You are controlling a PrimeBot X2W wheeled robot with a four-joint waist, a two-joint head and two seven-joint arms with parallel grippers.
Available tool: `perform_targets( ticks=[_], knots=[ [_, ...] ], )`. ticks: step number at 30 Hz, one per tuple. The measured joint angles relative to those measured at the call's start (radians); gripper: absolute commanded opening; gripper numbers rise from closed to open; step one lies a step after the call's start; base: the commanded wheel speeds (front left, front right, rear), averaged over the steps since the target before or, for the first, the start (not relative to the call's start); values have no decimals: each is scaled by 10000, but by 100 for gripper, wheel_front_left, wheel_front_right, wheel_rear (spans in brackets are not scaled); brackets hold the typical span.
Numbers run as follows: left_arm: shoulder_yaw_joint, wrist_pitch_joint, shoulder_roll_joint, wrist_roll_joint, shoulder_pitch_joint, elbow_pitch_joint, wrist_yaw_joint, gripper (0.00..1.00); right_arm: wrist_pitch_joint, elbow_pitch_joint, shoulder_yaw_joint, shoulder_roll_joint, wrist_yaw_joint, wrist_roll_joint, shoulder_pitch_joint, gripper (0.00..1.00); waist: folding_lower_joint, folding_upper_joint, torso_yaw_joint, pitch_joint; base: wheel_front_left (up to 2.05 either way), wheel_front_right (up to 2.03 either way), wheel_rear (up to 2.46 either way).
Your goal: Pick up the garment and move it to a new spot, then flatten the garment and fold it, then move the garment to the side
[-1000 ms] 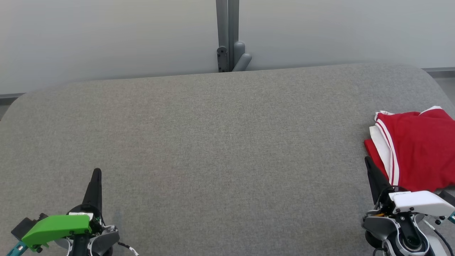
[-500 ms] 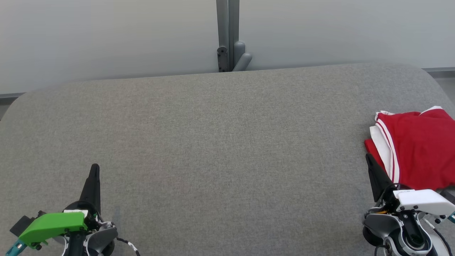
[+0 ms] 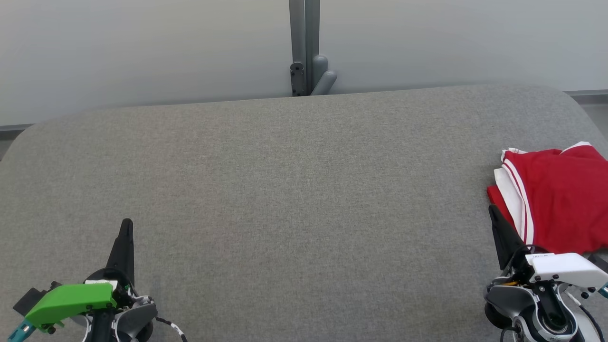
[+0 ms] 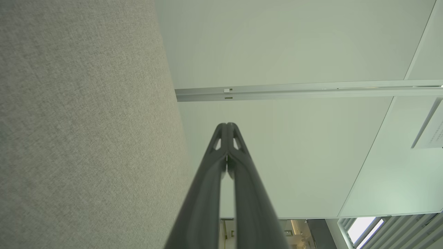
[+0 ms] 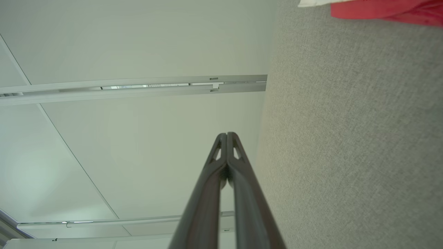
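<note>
The garment [image 3: 558, 199], red with white stripes and folded into a neat stack, lies at the right edge of the grey padded table [image 3: 294, 190]; part of it runs out of the head view. A strip of it shows in the right wrist view as the red garment [image 5: 384, 9]. My right gripper [image 3: 491, 211] stands shut and empty just in front of the garment's near left corner; its closed tips [image 5: 226, 135] meet in the right wrist view. My left gripper [image 3: 127, 223] rests shut and empty at the lower left, its tips [image 4: 227, 125] pressed together.
A grey post with a bracket [image 3: 306, 61] stands behind the table's far edge against a pale wall [image 3: 142, 47]. The table's corners are rounded and the floor shows at the far left and right.
Both grippers rose slightly between one second ago and half a second ago; since then nothing has moved. The garment has stayed in place.
</note>
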Motion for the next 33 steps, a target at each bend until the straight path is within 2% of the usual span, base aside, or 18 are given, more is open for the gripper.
perform_targets(
  ticks=[33],
  knots=[
    [0, 0, 0, 0, -2, -4, 0, 0, -2, 0, -2, -2, 0, 0, -1, 0, 0, 0, 0, 0, 0, 0, 0]
  ],
)
